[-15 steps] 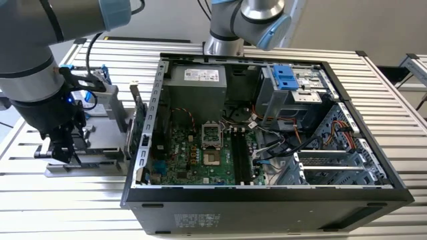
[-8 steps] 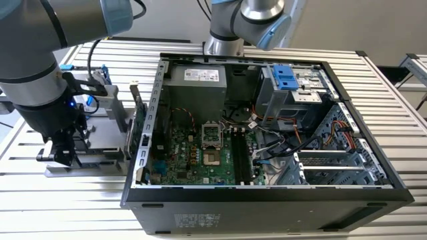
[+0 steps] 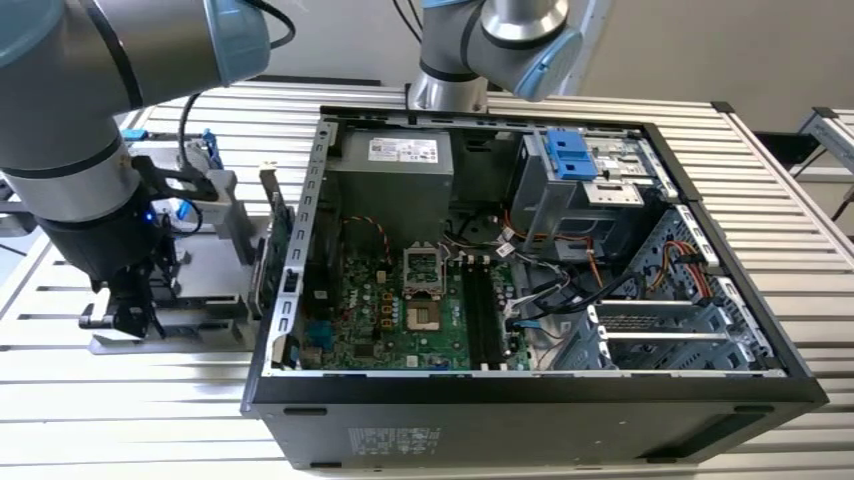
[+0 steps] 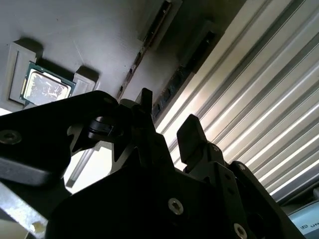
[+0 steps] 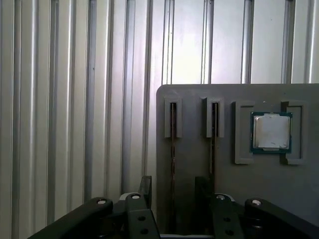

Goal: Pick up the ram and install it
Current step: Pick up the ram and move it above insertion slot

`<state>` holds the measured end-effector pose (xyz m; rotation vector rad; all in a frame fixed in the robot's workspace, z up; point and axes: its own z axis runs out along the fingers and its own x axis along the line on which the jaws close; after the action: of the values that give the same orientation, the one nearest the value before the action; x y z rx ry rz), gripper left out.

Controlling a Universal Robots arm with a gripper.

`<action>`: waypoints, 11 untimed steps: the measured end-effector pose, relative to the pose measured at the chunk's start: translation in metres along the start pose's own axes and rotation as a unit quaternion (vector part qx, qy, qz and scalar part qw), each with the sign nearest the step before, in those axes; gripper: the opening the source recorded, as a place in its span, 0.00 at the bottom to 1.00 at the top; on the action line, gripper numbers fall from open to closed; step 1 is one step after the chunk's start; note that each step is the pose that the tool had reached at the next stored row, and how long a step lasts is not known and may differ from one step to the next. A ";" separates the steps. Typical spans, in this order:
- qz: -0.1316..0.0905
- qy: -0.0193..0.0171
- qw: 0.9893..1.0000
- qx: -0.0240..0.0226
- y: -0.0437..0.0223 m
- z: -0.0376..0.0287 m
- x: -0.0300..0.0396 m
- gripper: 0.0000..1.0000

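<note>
The end effector [image 5: 173,185] hangs wide open over a grey holder [image 5: 194,97] on the slatted desk [image 5: 60,99], a finger on either side of the ram [image 5: 172,149], which stands on edge in its slot beside a second stick [image 5: 214,144] and a CPU chip [image 5: 271,131]

Even room light, hard contrast at the wrist.
In the exterior view the ribbed surface [image 3: 160,400] is evenly bright; in the second wrist view glare streaks its ribs and the claw [image 4: 167,107] is a dark silhouette.
</note>
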<state>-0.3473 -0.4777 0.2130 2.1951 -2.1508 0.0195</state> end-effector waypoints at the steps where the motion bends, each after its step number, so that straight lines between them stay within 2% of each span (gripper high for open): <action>1: 0.000 0.000 1.000 -0.001 -0.0001 0.0013 -0.0001 1.00; 11: 0.000 0.000 1.000 -0.005 -0.0009 0.0135 -0.0007 1.00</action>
<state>-0.3470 -0.4778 0.1995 2.1904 -2.1455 0.0085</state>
